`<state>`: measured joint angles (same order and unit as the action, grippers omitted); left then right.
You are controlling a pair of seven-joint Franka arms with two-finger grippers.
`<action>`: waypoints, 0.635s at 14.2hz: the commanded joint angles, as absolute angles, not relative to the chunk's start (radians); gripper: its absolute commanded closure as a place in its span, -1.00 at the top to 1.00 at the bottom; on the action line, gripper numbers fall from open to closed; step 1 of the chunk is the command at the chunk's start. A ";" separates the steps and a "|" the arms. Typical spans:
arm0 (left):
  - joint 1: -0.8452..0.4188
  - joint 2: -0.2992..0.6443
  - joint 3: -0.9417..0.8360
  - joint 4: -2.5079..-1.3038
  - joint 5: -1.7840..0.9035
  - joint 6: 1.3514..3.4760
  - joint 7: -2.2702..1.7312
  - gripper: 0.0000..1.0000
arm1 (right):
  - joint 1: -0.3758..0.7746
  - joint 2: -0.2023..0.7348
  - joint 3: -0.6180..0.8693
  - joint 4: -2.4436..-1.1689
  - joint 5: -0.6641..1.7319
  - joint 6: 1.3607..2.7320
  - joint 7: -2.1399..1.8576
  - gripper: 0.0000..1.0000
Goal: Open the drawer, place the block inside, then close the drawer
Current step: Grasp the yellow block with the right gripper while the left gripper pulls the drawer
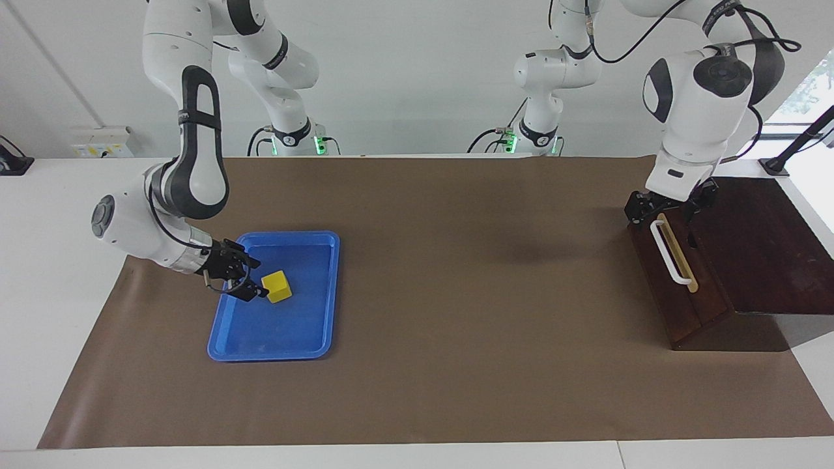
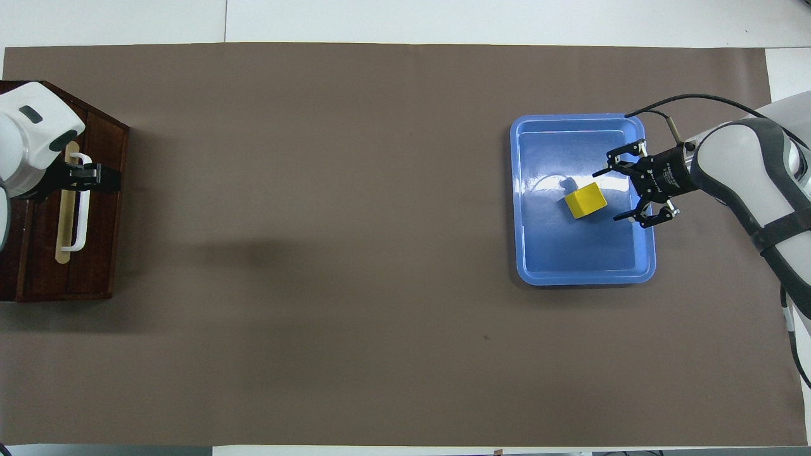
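The yellow block (image 1: 277, 286) is seen lying in the blue tray (image 1: 313, 342) toward the right arm's end of the table (image 1: 456, 293), with the right gripper (image 1: 249, 286) brought low just beside it, fingers spread wide and nothing held. The drawer (image 1: 677, 286) of the dark wooden cabinet (image 1: 756, 247) at the left arm's end is shut, and the left gripper (image 1: 658, 212) is placed at the upper end of the white bar handle (image 1: 670, 253), its fingers open and not yet closed on the bar. Several failures can be expected from here. If the right gripper is advanced off-centre, the block may be pushed across the slick tray rather than caught between the fingers. A grasp so near the handle's end could slip off, or the pull could be applied askew, so that the drawer jams or the whole cabinet is dragged along the brown mat (image 1: 456, 391).
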<state>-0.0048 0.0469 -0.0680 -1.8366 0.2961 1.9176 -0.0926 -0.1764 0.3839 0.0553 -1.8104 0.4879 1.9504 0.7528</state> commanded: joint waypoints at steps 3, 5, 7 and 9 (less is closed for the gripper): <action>-0.005 0.121 -0.063 -1.926 0.474 2.101 -0.121 1.00 | -0.183 0.428 0.063 -1.798 0.526 1.962 0.713 0.88; -0.002 0.123 -0.063 -1.960 0.480 2.140 -0.150 1.00 | -0.178 0.429 0.061 -1.799 0.546 1.967 0.713 0.88; -0.009 0.139 -0.063 -1.973 0.486 2.163 -0.172 1.00 | -0.172 0.431 0.061 -1.813 0.546 2.015 0.715 0.88; -0.011 0.159 -0.063 -1.973 0.547 2.174 -0.173 1.00 | -0.169 0.433 0.061 -1.819 0.548 2.017 0.722 0.87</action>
<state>-0.0049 0.1500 -0.0674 -1.9534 0.4878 2.1370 -0.1451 -0.1696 0.4279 0.0568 -1.8098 0.5251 1.9921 0.7425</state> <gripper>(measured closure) 0.000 0.062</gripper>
